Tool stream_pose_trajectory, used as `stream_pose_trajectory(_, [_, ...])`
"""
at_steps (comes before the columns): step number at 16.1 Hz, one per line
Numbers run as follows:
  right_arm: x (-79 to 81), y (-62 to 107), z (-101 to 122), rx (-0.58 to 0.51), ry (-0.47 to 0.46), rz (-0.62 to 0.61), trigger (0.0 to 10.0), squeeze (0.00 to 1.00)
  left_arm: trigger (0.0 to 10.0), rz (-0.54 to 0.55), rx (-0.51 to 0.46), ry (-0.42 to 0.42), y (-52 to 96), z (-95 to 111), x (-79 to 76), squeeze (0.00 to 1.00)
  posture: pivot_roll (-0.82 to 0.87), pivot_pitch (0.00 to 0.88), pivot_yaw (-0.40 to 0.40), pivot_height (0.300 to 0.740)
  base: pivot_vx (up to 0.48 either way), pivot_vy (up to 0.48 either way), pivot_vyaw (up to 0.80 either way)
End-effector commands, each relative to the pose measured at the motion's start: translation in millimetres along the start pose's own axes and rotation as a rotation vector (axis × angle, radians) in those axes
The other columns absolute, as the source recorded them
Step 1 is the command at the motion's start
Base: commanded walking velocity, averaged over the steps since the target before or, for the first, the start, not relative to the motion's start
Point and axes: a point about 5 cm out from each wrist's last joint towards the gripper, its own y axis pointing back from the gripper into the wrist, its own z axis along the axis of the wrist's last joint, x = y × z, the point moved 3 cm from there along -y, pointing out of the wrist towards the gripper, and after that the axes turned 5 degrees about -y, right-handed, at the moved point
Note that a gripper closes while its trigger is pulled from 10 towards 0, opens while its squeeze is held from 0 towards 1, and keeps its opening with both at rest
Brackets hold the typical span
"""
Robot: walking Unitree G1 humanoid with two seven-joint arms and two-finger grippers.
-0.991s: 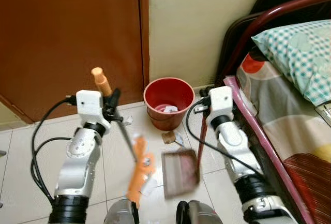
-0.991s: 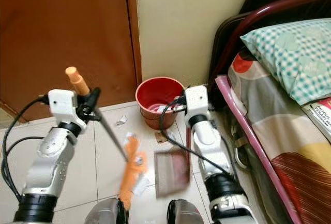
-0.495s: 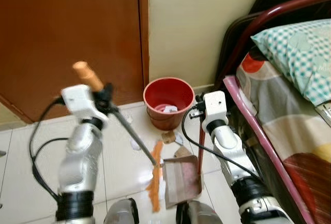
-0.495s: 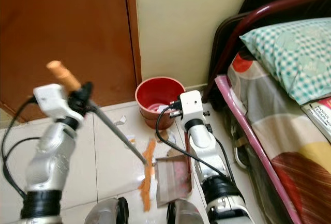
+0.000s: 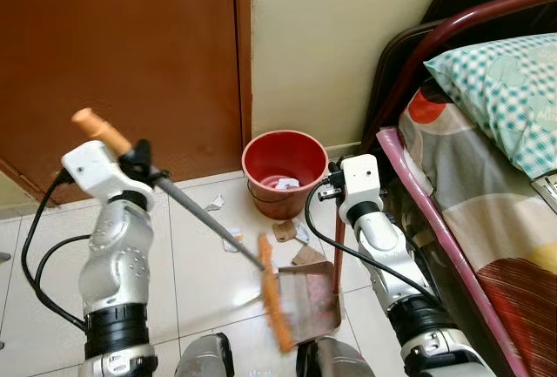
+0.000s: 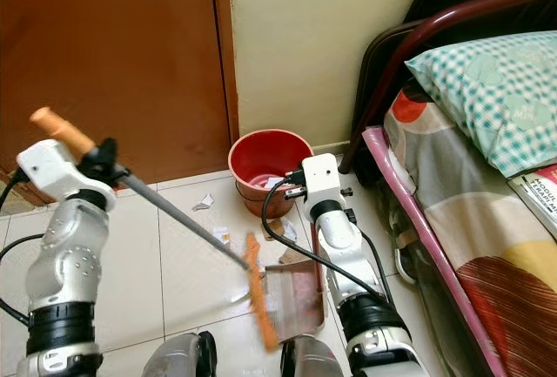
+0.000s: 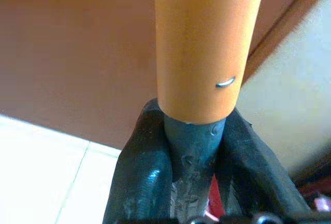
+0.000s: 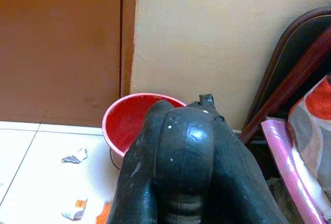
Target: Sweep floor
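A checked pillow lies on the bed beside a brown door.

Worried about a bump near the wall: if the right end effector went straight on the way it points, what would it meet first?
Probably the cream wall, which lies straight beyond the right end effector in its wrist view, with the red bucket lower and to the left. Depth is unclear, so this is a guess.

Both arms raised, left claw and right claw clamped shut.
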Motion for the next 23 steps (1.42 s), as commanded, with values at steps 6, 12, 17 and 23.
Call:
stream_pose_trajectory(6, [-9.9,0.4,2.0,-0.012,-0.011,-0.025,10.0,0.00,10.0,-0.071,-0.008,-0.160,-0.7,-1.9,8.5,0.00,0.00,0.114,-0.051,0.740,0.000,0.000,0.00])
stream_pose_trajectory(12, [-40.8,12.9,7.5,-0.062,-0.062,-0.092,10.0,0.00,10.0,-0.189,-0.027,-0.424,13.7,-5.3,22.2,0.00,0.01,0.086,-0.043,0.740,0.000,0.000,0.00])
stream_pose_trajectory(17, [-54.2,29.0,25.5,-0.162,-0.159,-0.113,10.0,0.00,10.0,-0.278,0.048,-0.574,34.4,-43.6,28.9,0.00,0.01,0.000,-0.012,0.740,0.000,0.000,0.00])
stream_pose_trajectory(23, [-70.6,57.0,11.6,-0.134,-0.174,-0.201,10.0,0.00,10.0,-0.394,0.060,-0.617,46.9,-64.0,11.8,0.00,-0.01,0.000,0.008,0.740,0.000,0.000,0.10])
